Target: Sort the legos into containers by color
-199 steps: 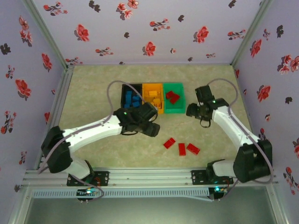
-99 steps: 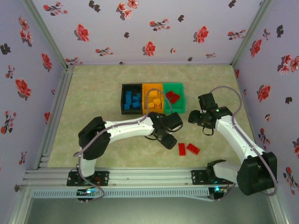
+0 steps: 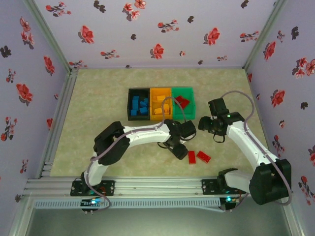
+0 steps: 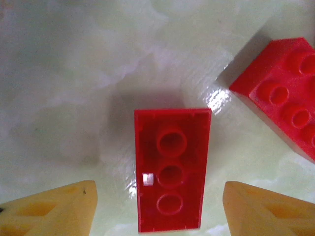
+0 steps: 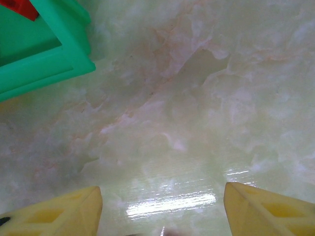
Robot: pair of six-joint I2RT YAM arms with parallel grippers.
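Pale marbled table [image 3: 98, 108], my left gripper [image 4: 160, 201] spread open, red brick [image 4: 171, 169] between its jaws untouched, toward the near edge, my right gripper [image 5: 162, 206] open beside the green bin [image 5: 44, 54].

White arms [image 3: 147, 132] w/ blk joints, grey cables, yellow fingers [image 4: 49, 211]

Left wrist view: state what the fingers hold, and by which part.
Nothing. The left gripper is open, fingers either side of a red lego, not touching.
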